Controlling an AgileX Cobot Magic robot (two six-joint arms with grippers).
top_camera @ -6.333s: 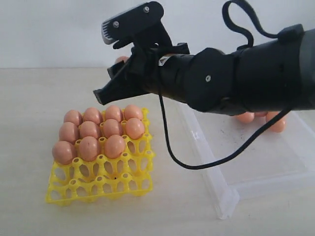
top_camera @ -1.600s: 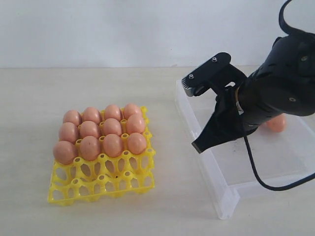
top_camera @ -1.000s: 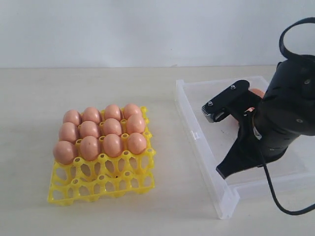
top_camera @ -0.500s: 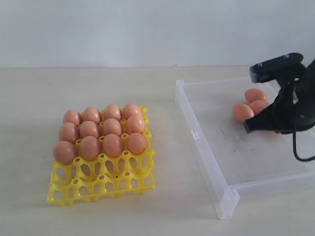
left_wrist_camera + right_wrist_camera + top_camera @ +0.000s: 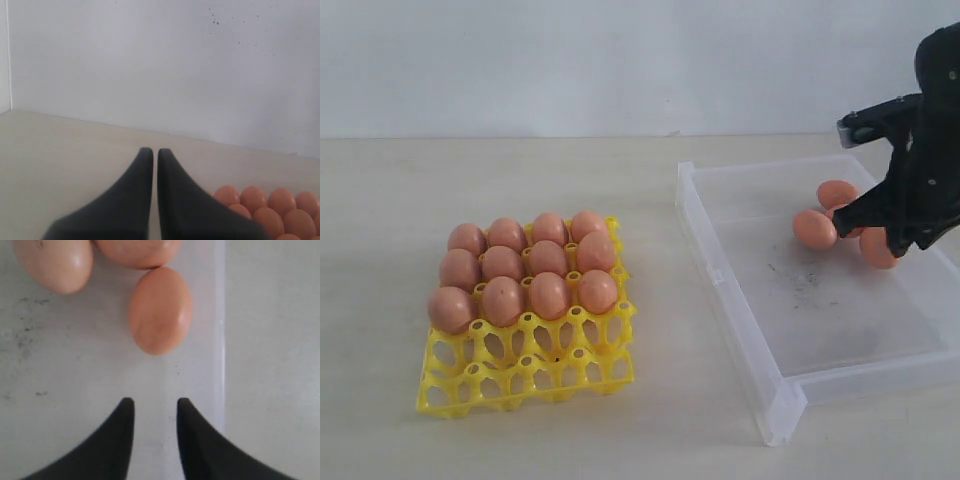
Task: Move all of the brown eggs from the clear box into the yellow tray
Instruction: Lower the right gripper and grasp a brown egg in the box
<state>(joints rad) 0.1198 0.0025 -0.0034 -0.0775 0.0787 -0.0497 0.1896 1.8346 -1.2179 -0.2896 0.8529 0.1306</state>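
Right pincer, earlier over the yellow tray, now by brown eggs in the clear box, jaws ajar.

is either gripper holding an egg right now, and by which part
Nothing is held. The right gripper is open and empty, short of the nearest egg; the left gripper is shut on nothing.

The robot's bulky matte-black right arm carries a flat dark plate jutting from its side, while the left gripper's fingers and the right gripper's fingers alike are smooth black blades, tapering from broad bases to narrow curved tips.
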